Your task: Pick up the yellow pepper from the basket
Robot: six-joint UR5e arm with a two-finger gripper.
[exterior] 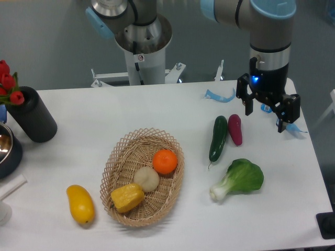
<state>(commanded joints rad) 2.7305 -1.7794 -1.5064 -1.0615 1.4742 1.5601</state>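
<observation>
Our claw (267, 112) hangs spread and empty, well to the right of the basket (121, 157) and apart from it. The yellow pepper (127, 197) lies in the basket's near end, touching the cream ball (146, 178), with the orange (165, 161) just beyond. We judge a careless descent could pinch the ball or snag the woven rim.

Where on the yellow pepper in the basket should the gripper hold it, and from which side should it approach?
Probably from straight above, closing across the short width of the yellow pepper. It lies on its side low in the basket, so the raised rim blocks a sideways approach. The cream ball touches its upper right end, so keep the fingers at the middle. The gripper hangs far off to the right.
</observation>
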